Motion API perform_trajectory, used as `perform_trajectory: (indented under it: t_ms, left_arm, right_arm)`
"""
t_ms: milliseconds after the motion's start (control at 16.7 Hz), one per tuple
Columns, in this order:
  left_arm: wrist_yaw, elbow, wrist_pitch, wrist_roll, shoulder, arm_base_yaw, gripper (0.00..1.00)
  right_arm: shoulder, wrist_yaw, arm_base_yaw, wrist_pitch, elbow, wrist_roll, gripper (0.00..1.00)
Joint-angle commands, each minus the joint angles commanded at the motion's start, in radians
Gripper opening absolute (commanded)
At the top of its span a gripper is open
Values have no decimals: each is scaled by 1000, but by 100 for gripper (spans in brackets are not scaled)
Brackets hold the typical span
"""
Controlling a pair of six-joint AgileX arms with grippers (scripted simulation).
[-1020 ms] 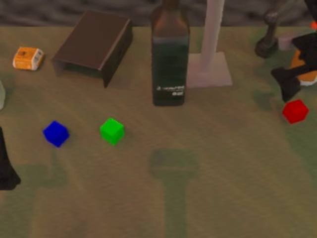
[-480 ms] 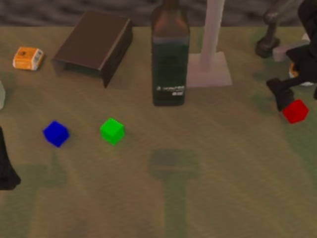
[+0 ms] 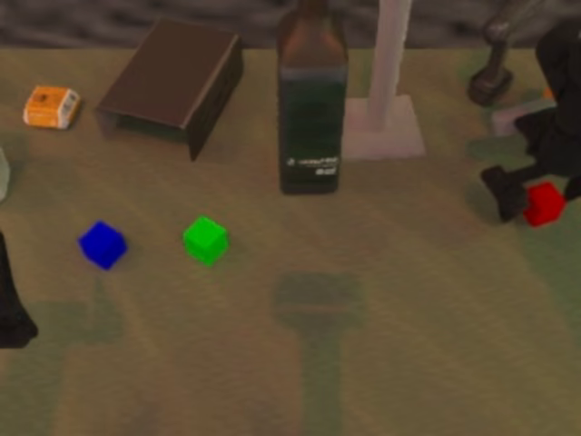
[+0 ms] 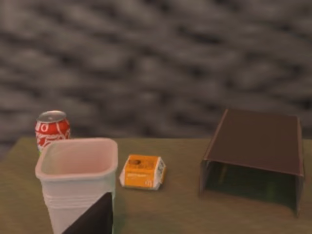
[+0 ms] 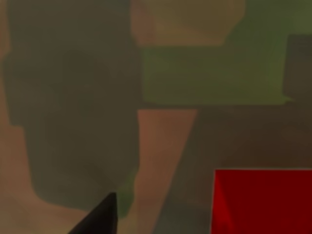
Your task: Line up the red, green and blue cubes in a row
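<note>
Your right gripper (image 3: pixel 536 195) down at table's right edge, jaws spread wide, straddling red cube (image 3: pixel 546 203), not clamped. Green cube (image 3: pixel 205 240) and blue cube (image 3: pixel 102 244) side by side on left half, well apart from red. Your left gripper (image 3: pixel 14 318) parked at left edge; can't tell jaw state.

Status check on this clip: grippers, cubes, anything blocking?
Right gripper open, straddling red cube at table's right edge, not gripped. Left gripper parked far left. Green cube and blue cube side by side, left. Path between clear.
</note>
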Motion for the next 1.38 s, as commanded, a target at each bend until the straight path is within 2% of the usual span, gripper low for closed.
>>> perform_trajectory:
  t_ms: [60, 840, 1320, 1380]
  left_arm:
    - [0, 0, 0, 0, 0, 0, 100]
    - [0, 0, 0, 0, 0, 0, 100]
    - [0, 0, 0, 0, 0, 0, 100]
    - [0, 0, 0, 0, 0, 0, 100]
  right_arm:
    - [0, 0, 0, 0, 0, 0, 100]
    - [0, 0, 0, 0, 0, 0, 2]
    - [0, 0, 0, 0, 0, 0, 0]
    - [-38, -10, -2, -14, 8, 7, 0]
